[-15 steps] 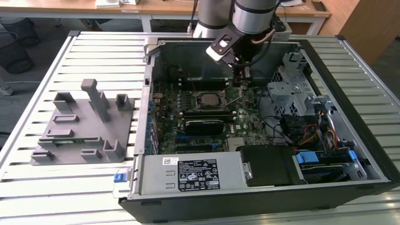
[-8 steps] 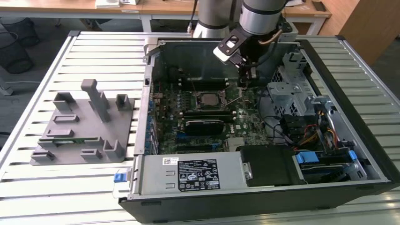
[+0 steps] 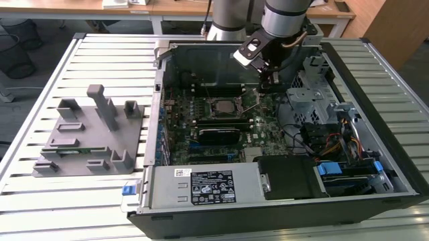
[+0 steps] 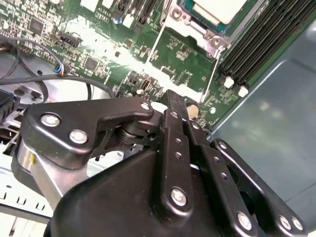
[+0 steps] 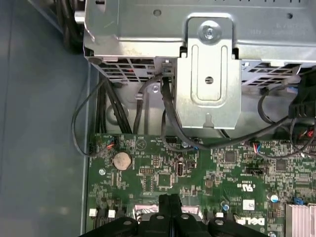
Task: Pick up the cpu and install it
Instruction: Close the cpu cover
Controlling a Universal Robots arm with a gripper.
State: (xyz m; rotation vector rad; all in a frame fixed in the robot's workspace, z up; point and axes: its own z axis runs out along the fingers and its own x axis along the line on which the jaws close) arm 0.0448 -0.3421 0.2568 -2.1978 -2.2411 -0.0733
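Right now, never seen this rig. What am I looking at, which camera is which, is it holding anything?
One robot arm reaches into an open computer case on a slatted table. The exterior view looks on from off the arm; both wrist views ride on the arm and look at the green circuit board. The tool is shut, holds nothing, and hovers over the board. The silver chip sits in its socket frame. A grey fixture stands on the table at the exterior view's left.
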